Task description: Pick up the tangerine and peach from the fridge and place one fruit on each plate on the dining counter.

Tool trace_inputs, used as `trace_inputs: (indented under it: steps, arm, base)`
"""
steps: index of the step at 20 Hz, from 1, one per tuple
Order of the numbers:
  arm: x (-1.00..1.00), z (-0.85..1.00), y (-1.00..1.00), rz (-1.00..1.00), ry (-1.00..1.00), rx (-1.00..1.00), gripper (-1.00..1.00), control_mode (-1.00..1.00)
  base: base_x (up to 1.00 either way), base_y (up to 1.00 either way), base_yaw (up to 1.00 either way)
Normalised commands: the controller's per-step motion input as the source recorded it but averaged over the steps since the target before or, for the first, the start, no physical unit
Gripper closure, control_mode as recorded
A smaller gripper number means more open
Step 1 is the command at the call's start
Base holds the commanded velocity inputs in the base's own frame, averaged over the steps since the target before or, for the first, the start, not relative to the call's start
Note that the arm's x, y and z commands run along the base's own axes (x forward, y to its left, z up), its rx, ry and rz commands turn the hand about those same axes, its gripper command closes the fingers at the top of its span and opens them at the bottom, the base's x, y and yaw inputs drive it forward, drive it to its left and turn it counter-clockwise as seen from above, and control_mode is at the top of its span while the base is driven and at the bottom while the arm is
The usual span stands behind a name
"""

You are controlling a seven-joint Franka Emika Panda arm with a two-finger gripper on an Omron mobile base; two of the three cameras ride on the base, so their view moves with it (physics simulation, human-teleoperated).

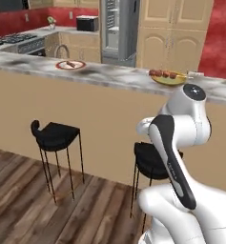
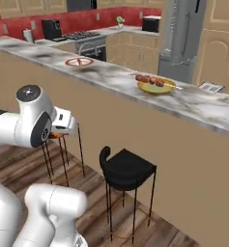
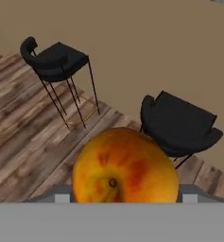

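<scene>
My gripper [image 3: 124, 197] is shut on the peach [image 3: 125, 166], an orange-red blotched fruit that covers most of both fingers in the hand view. In the right base view the hand [image 2: 63, 121] hangs low in front of the dining counter [image 2: 111, 77], below its top. On the marbled top lie the red-rimmed white plate [image 1: 70, 65] to the left and the yellow-green plate [image 1: 168, 77] to the right, each with brown food pieces. Behind the counter stands the grey fridge [image 1: 119, 31]. The tangerine is out of view.
Two black stools [image 1: 55, 135] [image 2: 127, 169] stand on the wood floor against the counter's tan front, below the hand. Behind the counter are a stove [image 2: 82, 36], a worktop with a tap [image 1: 62, 47] and tan cupboards [image 1: 174, 28].
</scene>
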Motion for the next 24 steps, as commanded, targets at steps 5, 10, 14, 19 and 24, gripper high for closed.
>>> trace_inputs:
  steps: [5, 10, 14, 19, 24]
  arm:
    - [0.00, 0.00, 0.00, 0.00, 0.00, 0.00, 1.00, 1.00]
    - [0.00, 0.00, 0.00, 0.00, 0.00, 0.00, 1.00, 1.00]
    - [0.00, 0.00, 0.00, 0.00, 0.00, 0.00, 1.00, 1.00]
    - [0.00, 0.00, 0.00, 0.00, 0.00, 0.00, 1.00, 1.00]
    - [0.00, 0.00, 0.00, 0.00, 0.00, 0.00, 1.00, 1.00]
  base:
    - [0.93, 0.55, -0.66]
    - [0.80, 0.29, -0.67]
    - [0.29, 0.19, -0.66]
    - [0.06, 0.05, -0.45]
    - [0.29, 0.23, -0.14]
